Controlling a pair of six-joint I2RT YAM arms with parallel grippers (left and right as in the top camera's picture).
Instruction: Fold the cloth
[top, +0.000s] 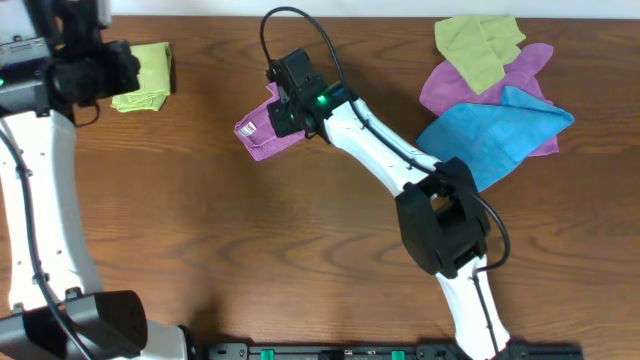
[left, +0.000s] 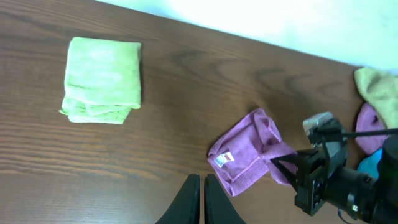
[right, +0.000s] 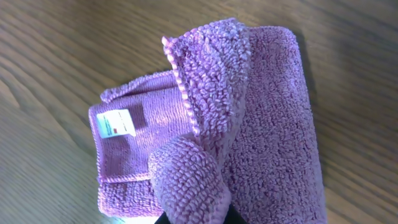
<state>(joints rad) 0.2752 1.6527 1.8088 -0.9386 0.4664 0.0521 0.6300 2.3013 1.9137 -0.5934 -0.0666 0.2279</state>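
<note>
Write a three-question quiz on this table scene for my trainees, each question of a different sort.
1. True or false: the cloth lies spread flat in a single layer.
2. Which gripper grips it? A left gripper; B right gripper; C neither.
3. What colour is the folded cloth lying alone?
Key: 1 false; 2 B; 3 light green.

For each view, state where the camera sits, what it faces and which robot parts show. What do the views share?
Overhead: above the table, facing down; left arm and right arm show.
Left wrist: on the left arm, facing the green cloth and tagged cloth; shut left gripper and right gripper show.
Right wrist: close over the tagged cloth; right gripper mostly hidden.
Shared: the tagged cloth, in all three.
</note>
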